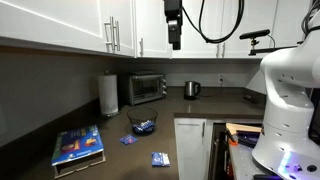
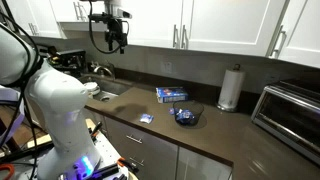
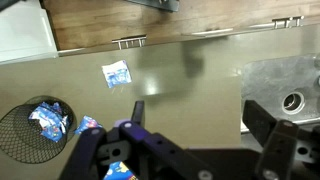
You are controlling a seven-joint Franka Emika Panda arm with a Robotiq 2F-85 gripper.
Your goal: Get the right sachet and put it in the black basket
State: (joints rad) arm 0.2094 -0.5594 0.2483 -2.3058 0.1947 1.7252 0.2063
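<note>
**Sachet [image 1: 160,158] well below the open hand [image 1: 175,38]**

It lies flat near the front edge of the counter [image 1: 200,105], apart from the basket [image 1: 142,125]. In the wrist view the sachet sits up and left of the hand's centre, slightly skewed. The hand hangs high by the cabinets [image 1: 60,25], jaws wide apart and empty. I judge the next move needs a long descent with a sideways shift.

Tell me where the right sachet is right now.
The right sachet lies flat near the front edge of the counter in an exterior view, apart from the black basket behind it.
</note>
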